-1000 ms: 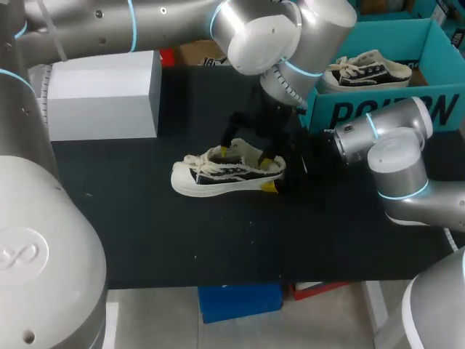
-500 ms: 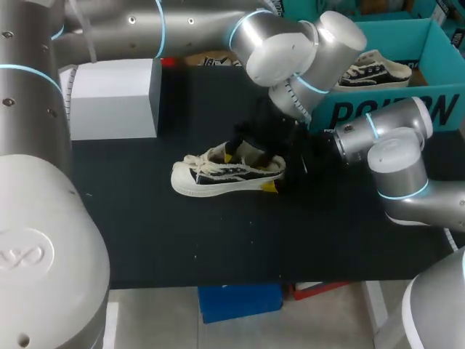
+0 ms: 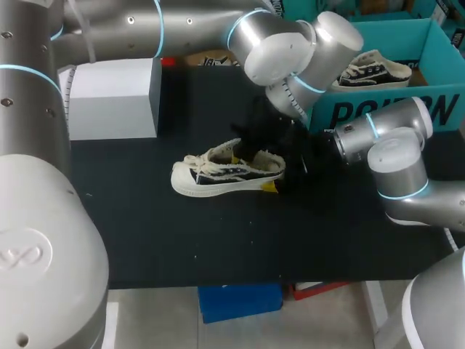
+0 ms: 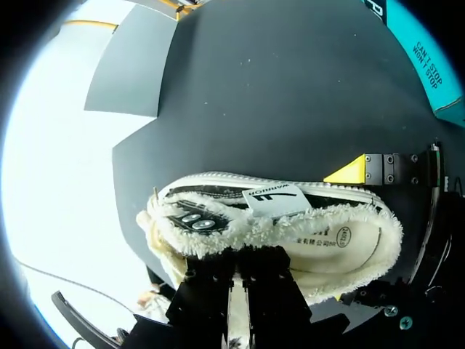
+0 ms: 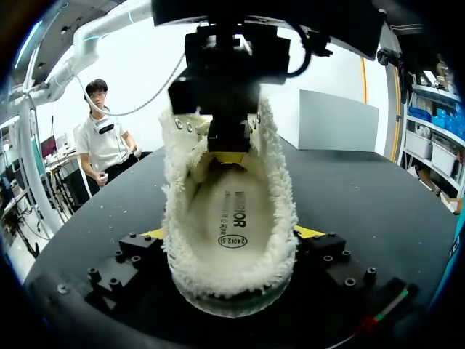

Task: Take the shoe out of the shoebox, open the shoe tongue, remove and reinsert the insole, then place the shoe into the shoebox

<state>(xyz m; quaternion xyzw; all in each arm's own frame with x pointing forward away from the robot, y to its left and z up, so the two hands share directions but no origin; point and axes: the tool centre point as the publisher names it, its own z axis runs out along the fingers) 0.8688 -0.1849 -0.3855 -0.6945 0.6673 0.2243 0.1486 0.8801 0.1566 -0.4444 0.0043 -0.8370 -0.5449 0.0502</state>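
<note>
Plainly, from largest down:

- The black table (image 3: 145,240) holds everything.
- The teal shoebox (image 3: 407,33) stands at its far right corner, with another shoe (image 3: 374,69) inside.
- A white box (image 3: 109,98) sits far left.
- The shoe (image 3: 218,177) lies on its sole mid-table, out of the shoebox, toe pointing left.
- The right gripper (image 5: 231,234) clamps the heel from both sides.
- The left gripper (image 5: 229,145), fingers nearly together, pinches the fleecy tongue (image 4: 218,236).
- The insole (image 5: 231,207) lies inside.
</note>
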